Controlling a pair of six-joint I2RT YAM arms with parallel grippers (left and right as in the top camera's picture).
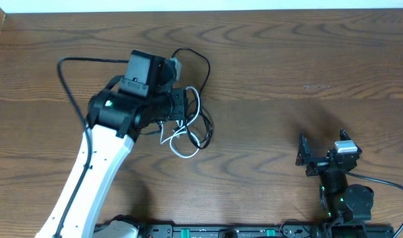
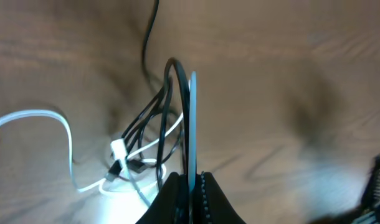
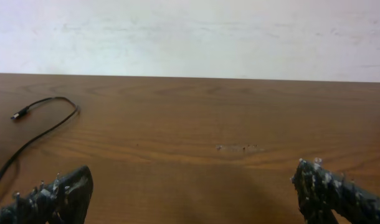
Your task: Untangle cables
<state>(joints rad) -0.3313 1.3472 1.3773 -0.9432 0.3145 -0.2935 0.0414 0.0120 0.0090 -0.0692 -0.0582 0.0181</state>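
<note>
Left wrist view is showing your left gripper point(image 2: 190, 186) pinching shut on a black cable point(image 2: 175, 62) rising from the tangle point(image 2: 134, 155) beyond, so tugging hard is risking cinching the white cable point(image 2: 53, 118) tighter, while your right gripper point(image 3: 196, 193) is sitting wide open, empty.

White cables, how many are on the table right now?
1: the white cable loops beside and through the black cords pinched by the left gripper; the tangle may hide part of it.

Brown wood-grain table point(image 1: 287, 66); plain white wall point(image 3: 190, 31) behind.
</note>
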